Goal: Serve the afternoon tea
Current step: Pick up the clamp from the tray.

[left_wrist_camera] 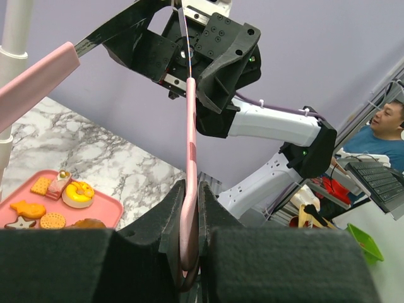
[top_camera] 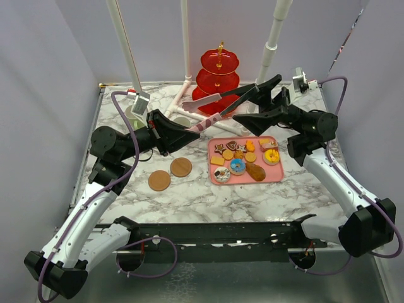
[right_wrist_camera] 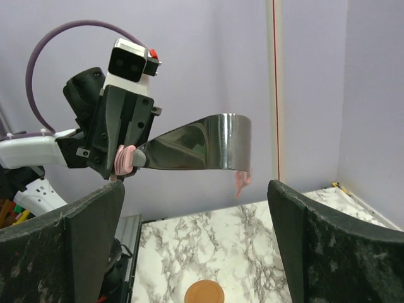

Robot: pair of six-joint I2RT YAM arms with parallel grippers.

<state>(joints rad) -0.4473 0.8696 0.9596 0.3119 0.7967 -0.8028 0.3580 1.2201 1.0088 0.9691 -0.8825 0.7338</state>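
Both of your hands face one tool. Your left hand (left_wrist_camera: 189, 218) is pinched tight on one pink end of the steel spring tongs with pink silicone ends (left_wrist_camera: 189, 126). Their long axis runs up and away from that hand toward your right hand (right_wrist_camera: 196, 214), bent hinge first. The right hand stands wide, one finger on each side of the hinge band. You cannot tell whether either finger touches it.

Below the tongs, nearer your right arm, lies the pink rectangular tray (top_camera: 213, 144) of small cookies and pastries (top_camera: 243, 158). The translucent red three-tier stand (top_camera: 219, 76) rises behind, at the far edge of the marble surface (top_camera: 189, 196). Two brown round coasters (top_camera: 181, 166) sit nearer your left arm.

The tongs' second end is cut off in the left wrist view. The stand's lowest tier is partly hidden behind the tongs.
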